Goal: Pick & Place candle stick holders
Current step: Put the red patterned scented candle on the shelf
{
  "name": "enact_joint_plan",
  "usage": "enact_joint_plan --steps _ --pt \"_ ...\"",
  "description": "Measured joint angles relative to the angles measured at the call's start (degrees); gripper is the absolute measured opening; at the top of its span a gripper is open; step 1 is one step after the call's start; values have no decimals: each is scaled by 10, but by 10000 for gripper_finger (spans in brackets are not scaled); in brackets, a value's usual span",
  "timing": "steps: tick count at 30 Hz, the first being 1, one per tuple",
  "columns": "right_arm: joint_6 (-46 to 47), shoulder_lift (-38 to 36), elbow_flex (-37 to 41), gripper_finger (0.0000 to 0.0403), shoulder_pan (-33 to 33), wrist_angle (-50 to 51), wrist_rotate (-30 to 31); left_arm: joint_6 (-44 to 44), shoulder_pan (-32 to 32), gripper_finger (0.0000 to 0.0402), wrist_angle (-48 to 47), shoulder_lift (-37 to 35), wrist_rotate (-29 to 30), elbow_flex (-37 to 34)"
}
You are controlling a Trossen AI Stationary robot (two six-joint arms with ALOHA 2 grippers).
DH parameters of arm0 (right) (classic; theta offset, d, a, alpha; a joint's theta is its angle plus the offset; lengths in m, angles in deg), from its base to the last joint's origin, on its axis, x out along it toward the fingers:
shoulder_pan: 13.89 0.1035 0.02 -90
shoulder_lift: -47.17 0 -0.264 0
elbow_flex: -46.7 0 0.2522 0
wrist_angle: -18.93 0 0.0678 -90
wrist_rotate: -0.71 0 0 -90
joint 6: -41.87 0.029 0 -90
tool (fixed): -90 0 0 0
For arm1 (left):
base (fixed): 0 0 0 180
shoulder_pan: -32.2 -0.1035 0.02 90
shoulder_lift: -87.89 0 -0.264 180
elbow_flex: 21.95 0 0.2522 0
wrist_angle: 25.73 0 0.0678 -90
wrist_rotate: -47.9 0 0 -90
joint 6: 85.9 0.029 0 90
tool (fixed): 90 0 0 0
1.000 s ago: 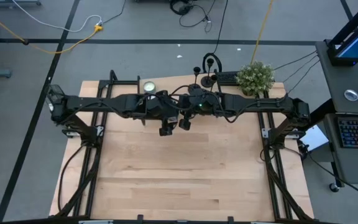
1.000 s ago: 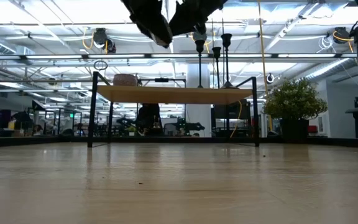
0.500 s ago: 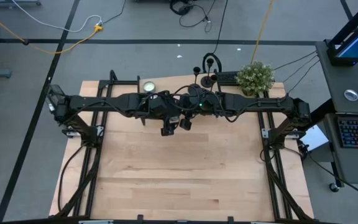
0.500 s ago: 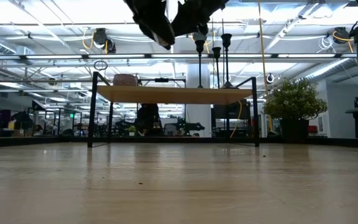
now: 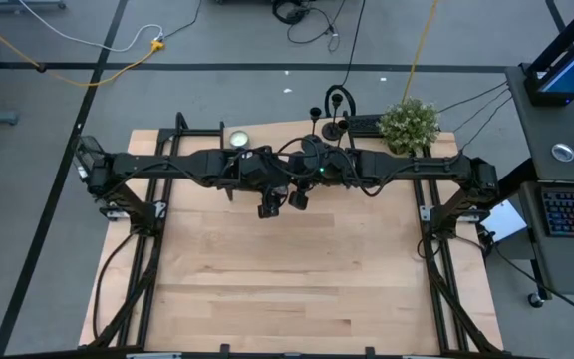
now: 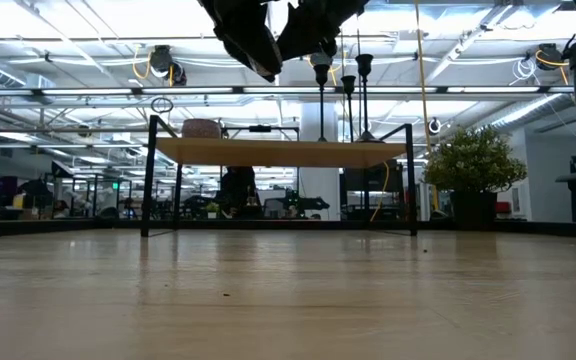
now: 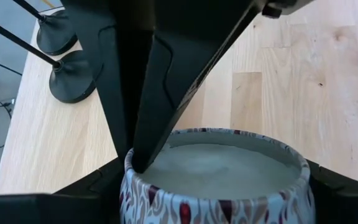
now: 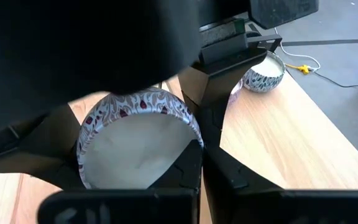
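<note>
Both arms reach in over the far half of the counter and meet near its middle, raised well clear of the wood. In the low view the two grippers hang at the top of the picture.

Left gripper: its fingers stand wide, one on each side of a patterned candle tin. They lie against its wall or all but against it; I cannot tell whether they press on it.

Right gripper: narrow, fingers together. They come down onto the tin's rim, one tip over the white wax, and seem to pinch the wall there. The tin is off the counter, its open top tilted towards the left wrist camera.

The candle stick holders: all three stand upright on a raised shelf at the far edge of the counter, close together and untouched, just beyond the right arm. Two black disc bases show in the left wrist view, side by side. The low view shows three thin stems with small cups.

Also on the counter:
- a second candle tin on the shelf at the far edge behind the left arm
- a small potted plant at the far right corner, near the holders
</note>
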Motion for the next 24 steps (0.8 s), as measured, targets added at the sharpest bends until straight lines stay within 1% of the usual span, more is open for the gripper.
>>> enact_joint_plan --steps 5,8,12,17,24 --pt "-1 0 0 0 0 0 0 1 0 284 1 0 0 0" --pt "-3 0 0 8 0 0 0 2 0 284 1 0 4 0" --pt "-5 -2 0 29 -2 2 3 -1 1 284 6 -1 19 0" --pt "-8 -5 0 59 -5 9 27 -20 1 287 11 -2 44 2" --pt "-24 -17 0 91 -7 56 39 -86 1 286 15 -1 83 3"
